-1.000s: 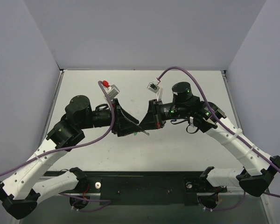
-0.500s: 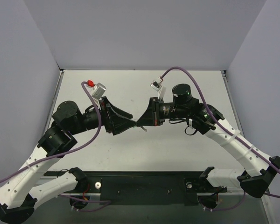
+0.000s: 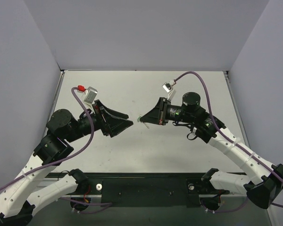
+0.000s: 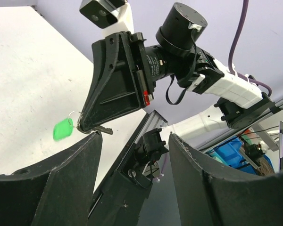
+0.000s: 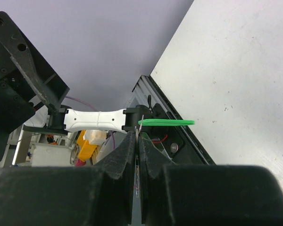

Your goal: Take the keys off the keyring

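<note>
My right claw (image 4: pixel 81 127) is pinched shut on the key (image 4: pixel 103 130), the green keyring (image 4: pixel 62 129) dangling beside it, while my left claw (image 3: pixel 129 120) gapes wide and empty over the desk (image 3: pixel 132 89).

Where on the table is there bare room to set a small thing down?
Two bare patches: the far strip of the table along the back wall, and the near strip between the grippers and the black rail. The middle is crowded: the open left gripper faces the right gripper, which carries the key and green tag.
</note>
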Tool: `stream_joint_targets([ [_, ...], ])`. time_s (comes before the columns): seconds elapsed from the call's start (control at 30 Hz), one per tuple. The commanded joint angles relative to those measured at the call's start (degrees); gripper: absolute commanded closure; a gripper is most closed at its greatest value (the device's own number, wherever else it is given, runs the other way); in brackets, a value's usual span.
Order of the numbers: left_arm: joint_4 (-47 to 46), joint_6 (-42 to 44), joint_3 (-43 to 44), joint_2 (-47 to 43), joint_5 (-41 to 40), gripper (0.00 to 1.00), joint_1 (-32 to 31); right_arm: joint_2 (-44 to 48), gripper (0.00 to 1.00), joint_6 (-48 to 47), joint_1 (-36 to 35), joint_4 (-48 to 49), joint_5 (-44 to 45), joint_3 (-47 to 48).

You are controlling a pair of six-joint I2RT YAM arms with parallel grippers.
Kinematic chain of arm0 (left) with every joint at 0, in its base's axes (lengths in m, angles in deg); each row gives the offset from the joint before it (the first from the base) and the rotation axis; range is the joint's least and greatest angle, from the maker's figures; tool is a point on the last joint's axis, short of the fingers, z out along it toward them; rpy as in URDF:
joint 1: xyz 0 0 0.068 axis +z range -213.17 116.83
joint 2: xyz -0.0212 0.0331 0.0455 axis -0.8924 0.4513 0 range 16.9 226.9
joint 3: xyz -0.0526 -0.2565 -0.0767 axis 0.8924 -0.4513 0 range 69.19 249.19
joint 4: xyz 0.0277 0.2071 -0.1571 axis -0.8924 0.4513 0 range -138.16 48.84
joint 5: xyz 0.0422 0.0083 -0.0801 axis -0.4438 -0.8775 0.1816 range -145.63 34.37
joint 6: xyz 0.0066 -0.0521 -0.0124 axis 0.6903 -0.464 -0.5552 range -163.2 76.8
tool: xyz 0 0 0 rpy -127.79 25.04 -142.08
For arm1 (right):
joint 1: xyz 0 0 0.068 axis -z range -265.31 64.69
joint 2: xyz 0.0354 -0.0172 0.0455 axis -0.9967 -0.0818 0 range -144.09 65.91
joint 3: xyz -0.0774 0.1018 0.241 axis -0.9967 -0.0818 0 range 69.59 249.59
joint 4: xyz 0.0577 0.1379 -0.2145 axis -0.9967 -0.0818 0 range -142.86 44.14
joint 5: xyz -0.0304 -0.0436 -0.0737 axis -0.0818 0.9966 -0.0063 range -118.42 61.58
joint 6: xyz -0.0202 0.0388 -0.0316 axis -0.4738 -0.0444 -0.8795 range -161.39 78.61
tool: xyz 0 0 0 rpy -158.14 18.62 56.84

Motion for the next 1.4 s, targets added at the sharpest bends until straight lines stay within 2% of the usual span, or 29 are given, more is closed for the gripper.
stream_joint_targets([
  [0.0, -3.7, -0.9, -0.8, -0.7, -1.7, 0.32, -0.1, 2.3, 1.0, -2.4, 0.0, 1.9, 1.2, 2.4],
  [0.13, -3.8, -1.1, -1.5, -0.9, -1.3, 0.32, -0.1, 1.4, 1.0, 1.1, 1.4, 6.8, -6.3, 1.5],
  [0.3, -3.5, -1.4, -1.3, -0.9, -0.6, 0.32, -0.2, 2.6, 1.0, 10.3, 1.2, 25.3, -11.8, -2.4],
  [0.4, -5.2, -2.7, -1.7, -1.2, 0.2, 0.32, -0.2, 2.6, 1.0, 11.3, 0.4, 28.8, -15.1, -2.4],
  [0.57, -7.9, -5.1, -2.0, -1.4, 1.1, 0.32, -0.2, 2.3, 1.0, 10.6, -0.4, 28.4, -18.1, -0.2],
  [0.77, -9.8, -6.2, -1.8, -1.0, 1.8, 0.33, -0.1, 2.0, 1.0, 7.2, -0.6, 23.4, -19.7, 2.5],
  [1.03, -14.9, -8.5, -3.8, 0.6, 4.4, 0.44, -0.2, 1.0, 1.0, 6.9, -1.6, 22.6, -19.9, 3.9],
  [1.37, -16.7, -9.3, -4.1, 1.4, 5.2, 0.57, -0.2, 0.8, 1.0, 5.0, -1.9, 20.0, -19.9, 4.9],
])
